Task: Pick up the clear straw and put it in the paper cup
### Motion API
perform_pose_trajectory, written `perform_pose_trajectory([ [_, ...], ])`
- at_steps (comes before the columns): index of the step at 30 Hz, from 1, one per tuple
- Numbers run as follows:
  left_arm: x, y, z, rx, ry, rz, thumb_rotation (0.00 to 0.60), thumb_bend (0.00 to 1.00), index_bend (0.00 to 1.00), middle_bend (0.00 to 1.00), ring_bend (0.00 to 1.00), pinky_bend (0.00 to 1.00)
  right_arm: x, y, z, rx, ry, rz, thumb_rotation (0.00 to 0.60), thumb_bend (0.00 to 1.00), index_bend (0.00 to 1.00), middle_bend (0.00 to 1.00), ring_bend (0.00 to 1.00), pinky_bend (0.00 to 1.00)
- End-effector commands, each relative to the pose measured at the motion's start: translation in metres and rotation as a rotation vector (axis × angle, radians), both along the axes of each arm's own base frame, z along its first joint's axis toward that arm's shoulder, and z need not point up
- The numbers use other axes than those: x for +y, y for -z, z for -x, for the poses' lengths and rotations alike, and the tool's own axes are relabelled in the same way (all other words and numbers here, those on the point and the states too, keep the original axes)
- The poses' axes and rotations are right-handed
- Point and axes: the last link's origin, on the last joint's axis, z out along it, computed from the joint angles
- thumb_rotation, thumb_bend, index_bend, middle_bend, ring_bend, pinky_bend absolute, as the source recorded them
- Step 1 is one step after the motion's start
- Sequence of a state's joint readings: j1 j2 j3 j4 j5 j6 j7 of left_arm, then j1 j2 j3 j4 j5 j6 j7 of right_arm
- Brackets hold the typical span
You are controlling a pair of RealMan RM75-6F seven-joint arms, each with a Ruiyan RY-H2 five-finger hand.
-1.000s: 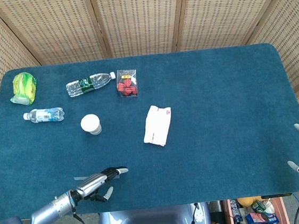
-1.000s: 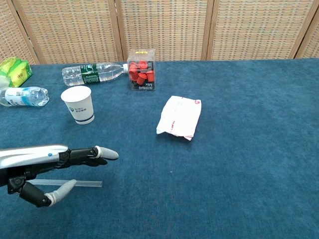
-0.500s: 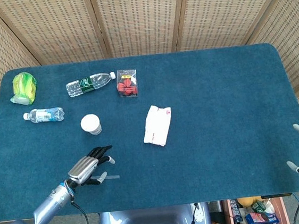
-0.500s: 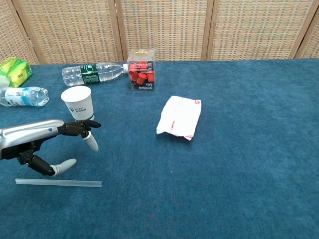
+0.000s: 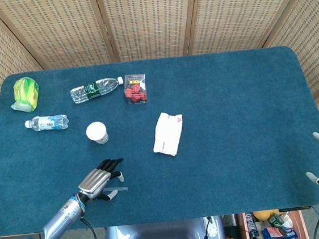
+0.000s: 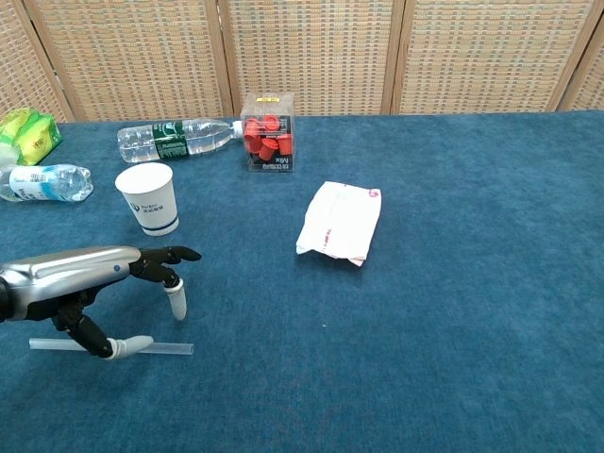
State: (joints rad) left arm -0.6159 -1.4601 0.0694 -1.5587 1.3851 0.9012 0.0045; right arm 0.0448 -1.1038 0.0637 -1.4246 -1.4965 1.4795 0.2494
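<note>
Now left hand (image 6: 90,283) has dropped over thin clear plastic straw (image 6: 170,348), fingers spread, thumb possibly touching; grasp pending.

Blue tabletop (image 5: 239,117) (carpet-like nap). Paper cup (image 5: 97,132) at 9 o'clock; bottles (image 5: 95,89) (image 5: 47,123), red-cap box (image 5: 135,88) at 10–11; white packet (image 5: 168,133) center; clear straw (image 6: 179,349) at 7; green pack (image 5: 25,93) at 10.

The left hand (image 6: 90,283) hovers at lower left of the desk (image 5: 242,145), with bare cloth up to the paper cup (image 6: 148,198). Two bottles (image 5: 94,89) and a red box (image 5: 135,88) crowd the upper left; a white packet (image 5: 168,133) lies mid-frame.
</note>
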Motion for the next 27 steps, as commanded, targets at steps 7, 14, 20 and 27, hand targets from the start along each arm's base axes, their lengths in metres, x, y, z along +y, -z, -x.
perform_pose_trajectory([
  [7, -0.005, 0.013, -0.003, 0.022, 0.016, -0.024, 0.6, 0.38, 0.43, 0.0, 0.0, 0.0, -0.001, 0.0, 0.0, 0.0, 0.002, -0.002, 0.6, 0.0, 0.0, 0.0, 0.0, 0.0],
  [14, -0.005, 0.021, -0.003, 0.041, 0.025, -0.043, 0.6, 0.38, 0.44, 0.0, 0.0, 0.0, -0.001, 0.0, 0.001, -0.001, 0.006, -0.003, 0.6, 0.0, 0.0, 0.0, 0.0, 0.0],
  [20, -0.003, 0.028, -0.004, 0.044, 0.027, -0.042, 0.6, 0.38, 0.46, 0.0, 0.0, 0.0, -0.001, -0.001, 0.002, -0.005, 0.006, 0.001, 0.6, 0.0, 0.0, 0.0, 0.0, 0.0],
  [27, -0.004, 0.035, -0.004, 0.05, 0.04, -0.05, 0.6, 0.38, 0.5, 0.0, 0.0, 0.0, -0.001, -0.001, 0.002, -0.005, 0.003, -0.001, 0.6, 0.0, 0.0, 0.0, 0.0, 0.0],
])
